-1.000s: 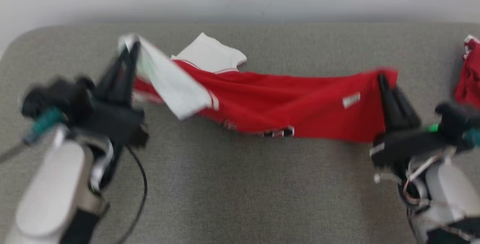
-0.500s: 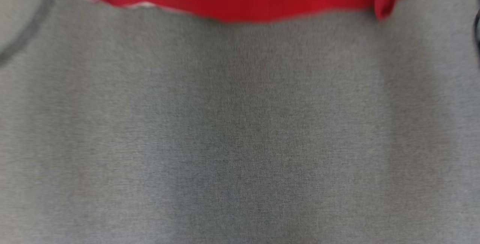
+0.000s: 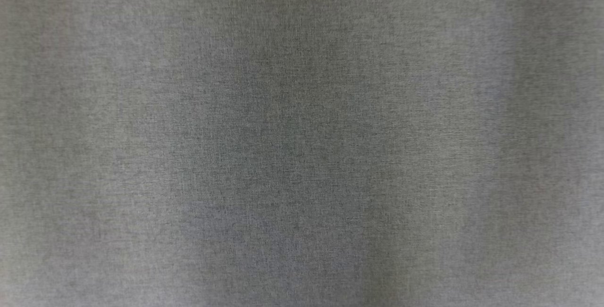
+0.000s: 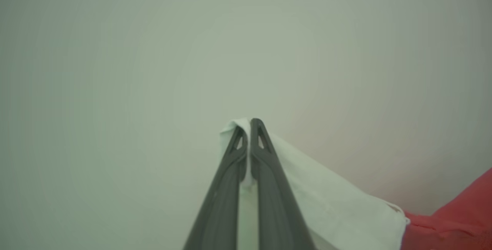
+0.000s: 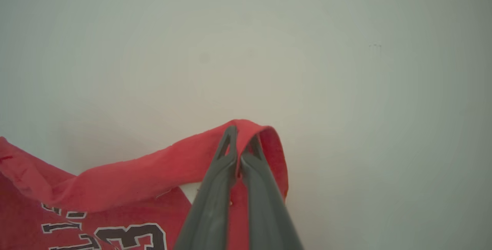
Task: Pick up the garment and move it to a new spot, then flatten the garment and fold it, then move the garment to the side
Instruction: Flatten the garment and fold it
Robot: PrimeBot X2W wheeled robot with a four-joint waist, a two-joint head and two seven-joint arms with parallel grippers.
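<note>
The garment is a red jersey with white sleeves and dark numbers. In the left wrist view my left gripper (image 4: 249, 125) is shut on a white sleeve corner of the garment (image 4: 330, 200), and red cloth trails off at the lower right. In the right wrist view my right gripper (image 5: 241, 134) is shut on a red hem fold of the garment (image 5: 127, 181), which hangs away to the lower left with its printed numbers showing. Both grippers point at a pale wall. The head view looks at bare grey table fabric (image 3: 302, 137).
A plain pale wall (image 4: 153, 50) stands behind both grippers. The grey fabric table surface spreads across the whole head view.
The head camera has tilted down: the garment and both grippers slid up and out of its picture, leaving grey table fabric. The two grips held a second ago still hold.
</note>
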